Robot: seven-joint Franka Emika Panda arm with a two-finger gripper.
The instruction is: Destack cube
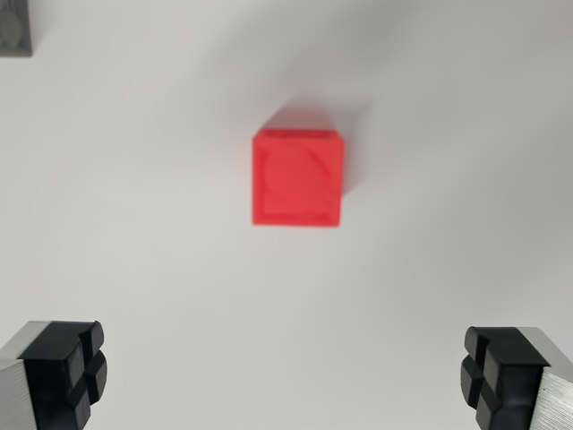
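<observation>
Wrist view, general: the camera looks straight down on a plain white table [134,224]; the picture is slightly blurred.

Red cube [297,177]: lies a little right of centre and toward the far side of the frame, square to the view, with a faint rounded relief on its top face. A narrow red side face shows along its far edge. Whether a second cube sits beneath it cannot be told from this overhead angle; only one red top face is visible.

Gripper [286,381]: its two black-padded fingers [67,363] enter at the near left and near right corners, spread wide with bare table between them. They grasp nothing and touch nothing.

Relation of gripper to cube: the cube lies beyond the midpoint between the fingers, well apart from both pads. The wide spread suits a descent over the cube's flat sides, judged from the task.

Grey block [15,27]: a dark grey object is cut off by the far left corner, well apart from the cube; its identity is unclear.

Stage, as a judgement: the approach appears not yet complete, since the cube is not centred between the fingers.
</observation>
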